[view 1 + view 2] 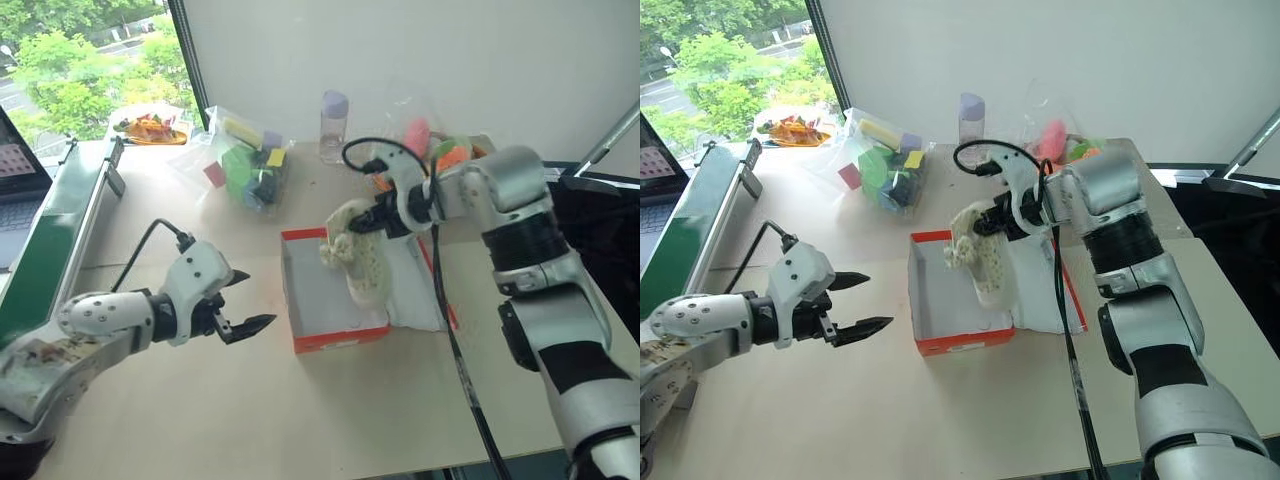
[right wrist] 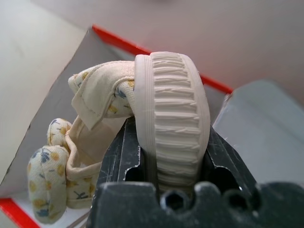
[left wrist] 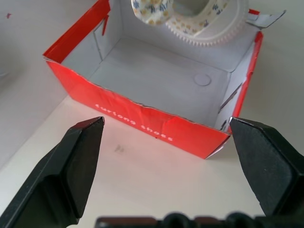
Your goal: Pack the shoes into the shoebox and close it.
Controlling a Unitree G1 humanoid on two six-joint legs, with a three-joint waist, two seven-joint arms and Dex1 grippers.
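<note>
Shoebox [image 1: 335,335]: sits open on the table [image 1: 300,420], white inside, its front wall facing the left gripper; it serves as the landmark for everything below.
Lid [image 1: 415,290]: lies folded out flat on the box's right side, likely so the opening stays free for loading.
Shoe [image 1: 362,262]: hangs over the box's far right part, toe down into the opening, with floral cloth showing at its collar.
Right gripper [image 2: 164,156]: clamps the shoe's ribbed pale sole between both fingers, tilting it down, apparently to lower it inside.
Left gripper [image 1: 245,305]: is just left of the box, spread wide, holding nothing; it is moving, clear of the loading path.
Second shoe: cannot be made out.
Bag of blocks [image 1: 245,165]: lies well behind the box, uninvolved.
</note>
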